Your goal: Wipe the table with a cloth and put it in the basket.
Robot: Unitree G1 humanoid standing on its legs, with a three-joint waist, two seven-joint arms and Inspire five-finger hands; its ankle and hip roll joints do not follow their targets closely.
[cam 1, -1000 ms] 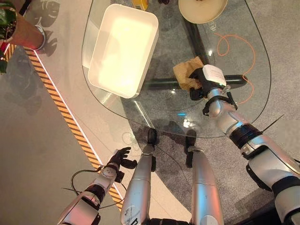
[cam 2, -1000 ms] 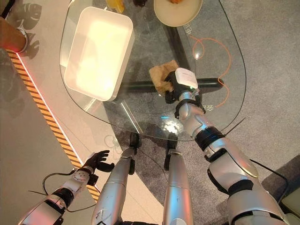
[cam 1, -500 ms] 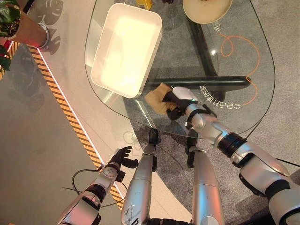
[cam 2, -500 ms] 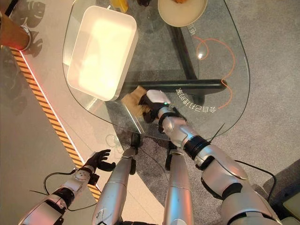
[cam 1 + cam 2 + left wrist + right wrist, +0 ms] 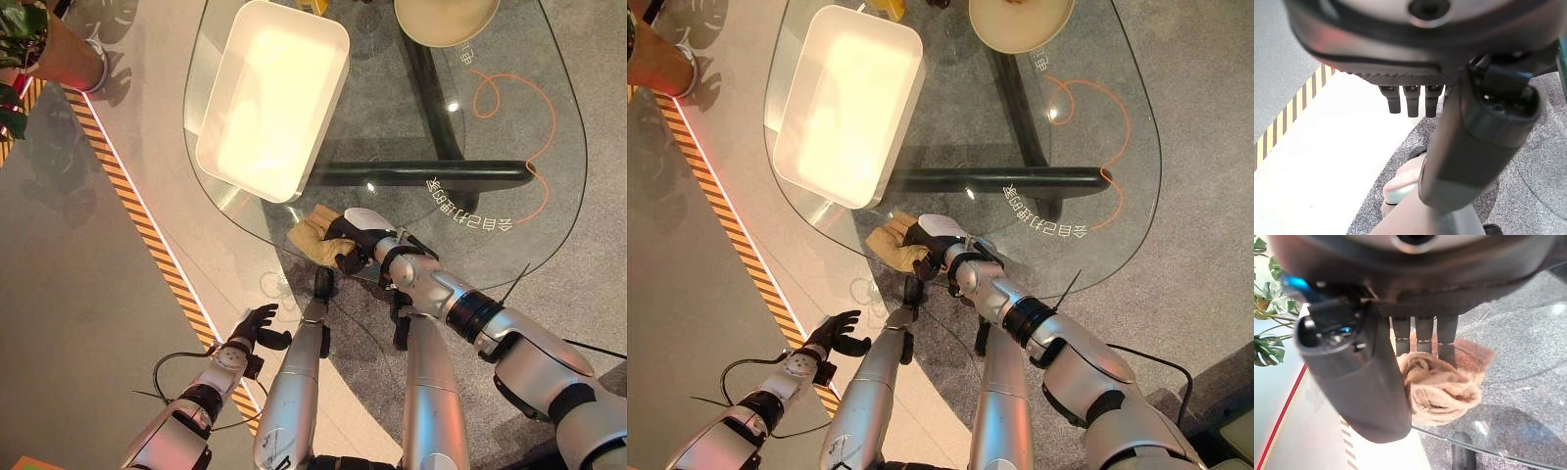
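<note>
We find the right hand (image 5: 355, 235) on the glass table (image 5: 509, 117), at its near edge, with the tan cloth (image 5: 311, 235) bunched beneath and ahead of it. In the right wrist view the fingers (image 5: 1424, 335) lie straight over the cloth (image 5: 1442, 387) and press it down; we rate the hand as closed and holding it, though the thumb's contact with the cloth is masked by the hand's own bulk and we cannot settle that detail. The cloth sits just short of the rim, close beside the near corner of the white basket (image 5: 269, 98), which rests on the table's left part. The left hand (image 5: 255, 328) hangs low off the table over the floor, fingers loosely parted and holding nothing. We judge the step in hand to be the wiping stroke, near its limit at the table's edge. To do it well, we advise keeping the fingers closed with even downward pressure so the cloth slides rather than rolls up further, since it is already wadded and covers little glass. We also advise stopping the stroke before the rim, as a bunched cloth pushed past the edge would likely drop to the floor. For the transfer that remains, the fingers are already closed round the wad, and the route to the basket is short. A beige plate (image 5: 446, 15) at the far side lies well apart and poses no obstruction.
</note>
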